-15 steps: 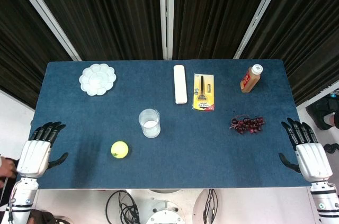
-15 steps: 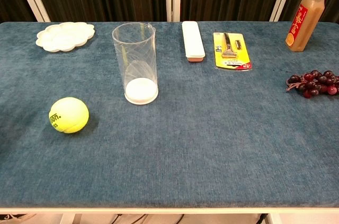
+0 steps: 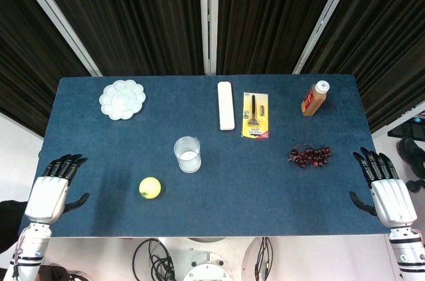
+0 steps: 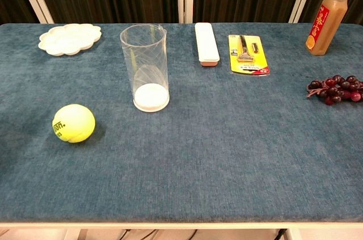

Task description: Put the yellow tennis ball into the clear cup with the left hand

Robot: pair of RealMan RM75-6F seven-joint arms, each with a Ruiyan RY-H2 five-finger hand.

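The yellow tennis ball (image 3: 150, 188) (image 4: 73, 123) lies on the blue table near its front left. The clear cup (image 3: 188, 154) (image 4: 145, 67) stands upright and empty, just behind and to the right of the ball. My left hand (image 3: 52, 189) hovers at the table's left front corner, fingers spread, holding nothing, well left of the ball. At the right front corner my right hand (image 3: 385, 188) is likewise open and empty. Neither hand shows in the chest view.
A white palette dish (image 3: 122, 99) sits at the back left. A white case (image 3: 226, 105), a razor pack (image 3: 255, 115) and a juice bottle (image 3: 315, 97) line the back. Dark grapes (image 3: 310, 155) lie at the right.
My left hand has shifted slightly forward and to the right at the table's corner. Ball, cup and right hand have not moved.
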